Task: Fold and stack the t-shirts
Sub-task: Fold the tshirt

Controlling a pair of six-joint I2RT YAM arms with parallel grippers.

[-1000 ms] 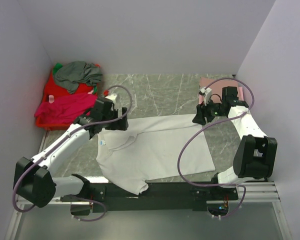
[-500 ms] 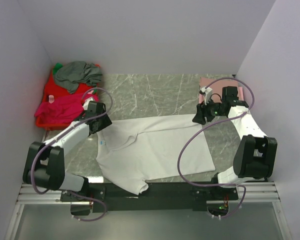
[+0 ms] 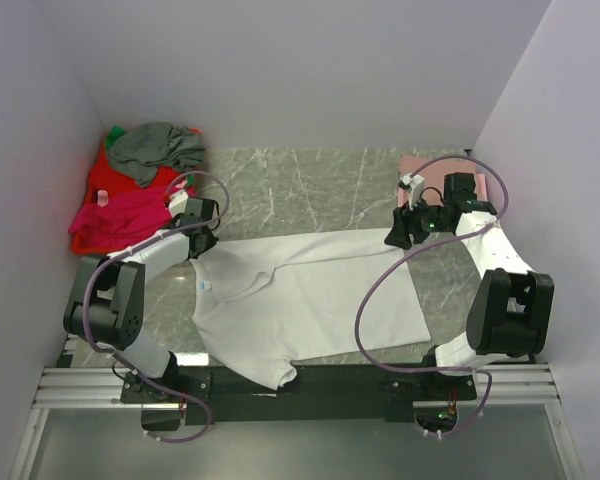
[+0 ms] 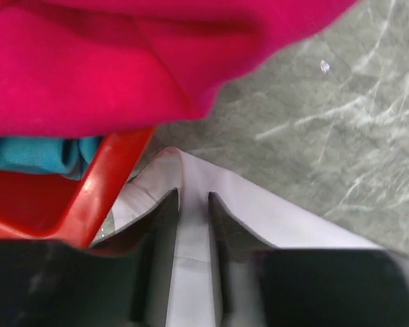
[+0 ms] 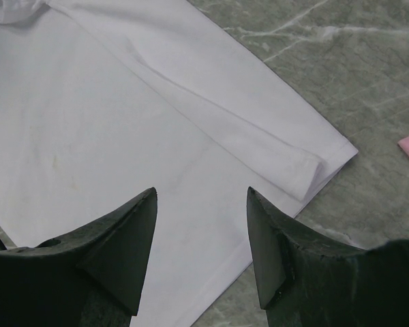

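The white t-shirt (image 3: 310,290) lies flat on the table (image 3: 330,180). My left gripper (image 4: 191,196) straddles its sleeve corner by the red basket (image 4: 109,170), jaws narrow (clamped or not, I cannot tell). My right gripper (image 5: 201,193) hangs spread over its hem.

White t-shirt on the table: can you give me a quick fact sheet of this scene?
laid out: white t-shirt, flat on the table
left gripper: fingers nearly together astride a ridge of the shirt's corner, beside the red basket
right gripper: open, above the shirt's hem corner
in basket: magenta t-shirt, grey t-shirt
far right: pink t-shirt, mostly hidden
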